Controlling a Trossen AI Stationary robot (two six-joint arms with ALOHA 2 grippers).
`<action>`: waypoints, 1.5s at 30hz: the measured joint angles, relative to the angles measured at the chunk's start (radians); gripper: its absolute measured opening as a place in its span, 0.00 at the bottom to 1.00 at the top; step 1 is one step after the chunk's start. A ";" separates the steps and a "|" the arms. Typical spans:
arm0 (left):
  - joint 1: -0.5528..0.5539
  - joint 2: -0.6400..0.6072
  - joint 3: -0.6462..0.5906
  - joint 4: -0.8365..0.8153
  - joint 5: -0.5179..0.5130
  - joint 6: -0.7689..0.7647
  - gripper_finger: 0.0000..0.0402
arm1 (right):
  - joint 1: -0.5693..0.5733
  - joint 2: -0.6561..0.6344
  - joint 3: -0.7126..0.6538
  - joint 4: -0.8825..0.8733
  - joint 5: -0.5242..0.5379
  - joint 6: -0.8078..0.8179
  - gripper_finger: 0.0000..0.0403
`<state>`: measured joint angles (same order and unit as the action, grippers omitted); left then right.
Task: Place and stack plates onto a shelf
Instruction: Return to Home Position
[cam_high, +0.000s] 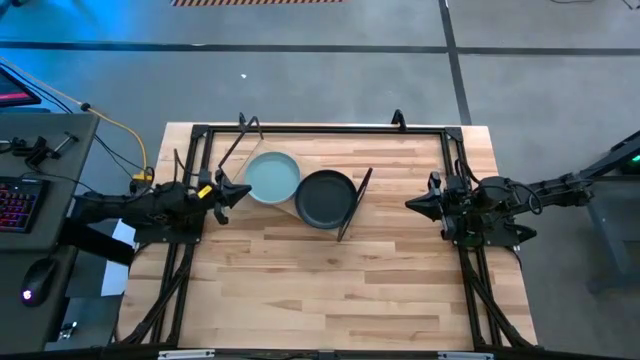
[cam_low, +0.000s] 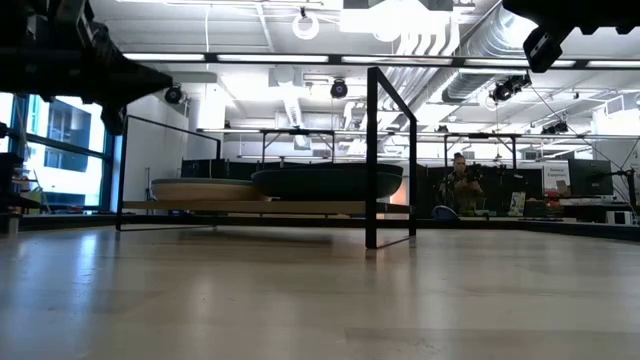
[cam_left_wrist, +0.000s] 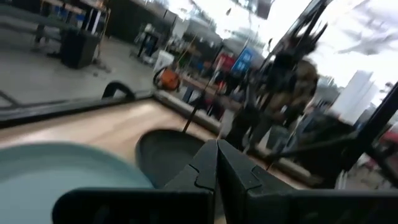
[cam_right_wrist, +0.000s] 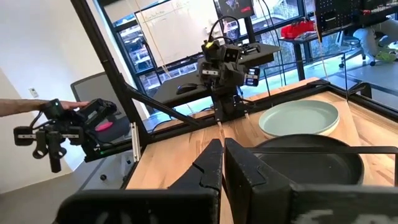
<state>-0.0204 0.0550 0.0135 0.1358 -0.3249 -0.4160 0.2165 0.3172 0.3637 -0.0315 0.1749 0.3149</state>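
Note:
The shelf (cam_high: 291, 209), a pale wood board with black frame ends (cam_high: 355, 205), stands slanted at the table's far middle. A light mint green plate (cam_high: 272, 177) and a dark plate (cam_high: 325, 198) rest side by side on it. Both also show in the low view, the pale one (cam_low: 205, 188) and the dark one (cam_low: 328, 180). I cannot tell whether other plates lie under them. My left gripper (cam_high: 240, 192) is shut and empty, just left of the mint plate. My right gripper (cam_high: 412, 203) is shut and empty, right of the shelf.
Black frame rails (cam_high: 320, 128) run along the table's far, left and right edges. A keyboard (cam_high: 15, 200) and a mouse (cam_high: 35, 275) lie on a desk left of the table. A person (cam_low: 462, 185) is in the room beyond. A hand (cam_right_wrist: 15, 109) shows off the table.

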 joint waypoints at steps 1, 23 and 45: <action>0.000 -0.015 0.000 -0.038 0.000 0.000 0.00 | 0.000 0.000 0.000 0.000 0.000 0.000 0.00; 0.000 -0.051 0.000 -0.080 0.000 0.000 0.00 | -0.001 -0.047 -0.270 0.304 -0.026 0.024 0.00; 0.000 -0.051 -0.001 -0.079 0.000 0.000 0.00 | -0.119 -0.313 -0.314 0.016 -0.045 -0.065 0.00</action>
<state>-0.0200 0.0036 0.0128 0.0570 -0.3245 -0.4160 0.0978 0.0047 0.0494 -0.0159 0.1303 0.2499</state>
